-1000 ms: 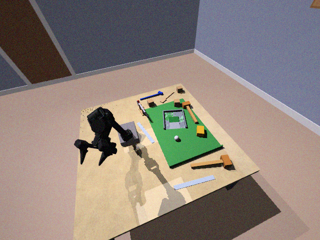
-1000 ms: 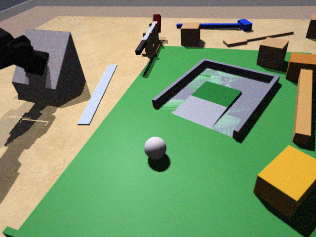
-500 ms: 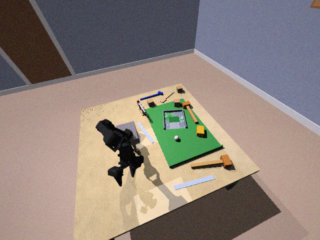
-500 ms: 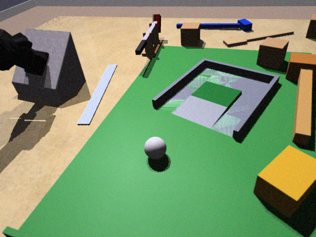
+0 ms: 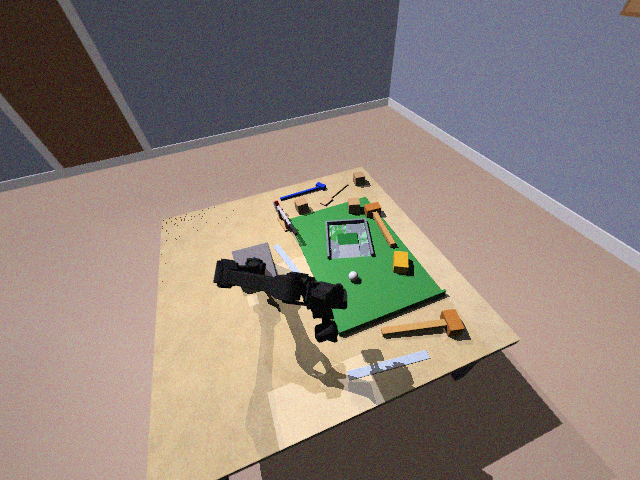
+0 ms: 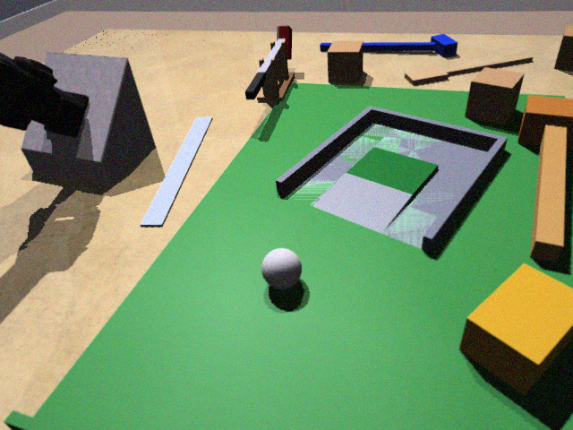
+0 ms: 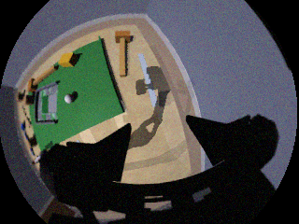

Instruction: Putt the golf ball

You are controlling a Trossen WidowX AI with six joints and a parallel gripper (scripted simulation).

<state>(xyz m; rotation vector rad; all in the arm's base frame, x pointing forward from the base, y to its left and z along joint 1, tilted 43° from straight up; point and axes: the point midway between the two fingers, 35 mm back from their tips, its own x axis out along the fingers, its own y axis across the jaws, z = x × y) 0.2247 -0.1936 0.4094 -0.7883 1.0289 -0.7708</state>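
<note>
The red putter (image 5: 279, 210) (image 6: 269, 62) rests tilted on a small brown stand at the far left corner of the green mat (image 5: 382, 294) (image 6: 222, 351) (image 7: 88, 96); its red head (image 6: 285, 38) points away and its black grip points toward the mat. The white golf ball (image 5: 353, 275) (image 6: 281, 267) (image 7: 67, 97) sits on the mat before the grey ramp (image 5: 351, 251) (image 6: 363, 201), which rises to the raised green (image 5: 347, 238) (image 6: 392, 168) inside a grey three-sided wall. My gripper (image 5: 326, 330) (image 7: 159, 122) is open and empty, above the mat's near left corner, far from the putter.
A blue putter (image 5: 302, 192) (image 6: 393, 45), several brown cubes (image 6: 492, 98), a yellow block (image 5: 400, 260) (image 6: 520, 319) and two orange mallets (image 5: 423, 324) (image 6: 550, 184) lie around the mat. Two pale strips (image 5: 387, 364) (image 6: 178, 168) lie on the table. The grey arm base (image 6: 97, 120) stands left.
</note>
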